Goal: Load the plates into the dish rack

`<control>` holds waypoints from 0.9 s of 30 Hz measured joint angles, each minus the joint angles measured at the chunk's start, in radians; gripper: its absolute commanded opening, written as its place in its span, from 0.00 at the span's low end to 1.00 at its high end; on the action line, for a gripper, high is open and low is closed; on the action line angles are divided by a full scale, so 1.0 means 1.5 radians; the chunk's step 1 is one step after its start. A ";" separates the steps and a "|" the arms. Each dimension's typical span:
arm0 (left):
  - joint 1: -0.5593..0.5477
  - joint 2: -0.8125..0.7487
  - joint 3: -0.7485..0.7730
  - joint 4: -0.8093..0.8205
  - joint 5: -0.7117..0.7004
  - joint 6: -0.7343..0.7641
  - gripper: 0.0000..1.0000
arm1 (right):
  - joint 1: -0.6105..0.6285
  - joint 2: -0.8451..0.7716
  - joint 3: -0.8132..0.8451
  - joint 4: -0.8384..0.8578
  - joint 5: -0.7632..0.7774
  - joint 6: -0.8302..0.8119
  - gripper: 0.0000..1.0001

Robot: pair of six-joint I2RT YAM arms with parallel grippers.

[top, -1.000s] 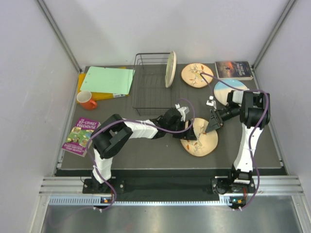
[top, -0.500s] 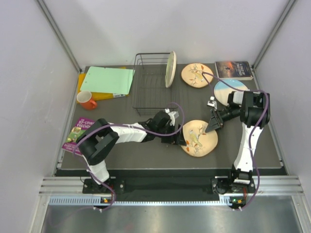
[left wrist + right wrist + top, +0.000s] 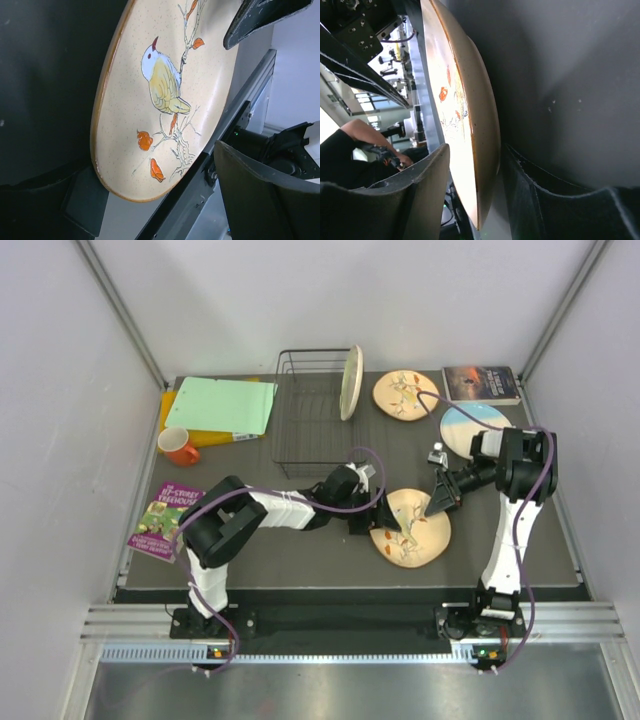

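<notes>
A peach-tan bird-pattern plate lies on the dark mat in front of the dish rack. My right gripper straddles its far right rim. In the right wrist view that rim runs between the two fingers, with a narrow gap left on the patterned side. My left gripper is open around the plate's left edge and holds nothing. A cream plate stands on edge in the rack's right end. A second peach plate and a light blue plate lie flat at the back right.
A green folder on a yellow one lies left of the rack, with an orange mug beside it. A purple book sits at the left edge. Another book lies at the back right corner.
The left gripper stayed at the near peach plate's left edge. The plate slid slightly toward the right gripper, whose fingers narrowed around its rim.
</notes>
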 measured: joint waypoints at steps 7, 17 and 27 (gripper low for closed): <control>-0.008 0.004 0.008 -0.005 -0.011 -0.013 0.83 | -0.002 -0.002 -0.008 -0.003 -0.009 0.010 0.54; -0.018 0.056 0.077 -0.010 -0.008 -0.017 0.82 | 0.042 -0.003 -0.008 -0.001 -0.012 0.006 0.45; -0.005 0.058 0.088 -0.029 0.012 0.006 0.84 | 0.053 -0.011 -0.018 0.031 0.014 -0.026 0.00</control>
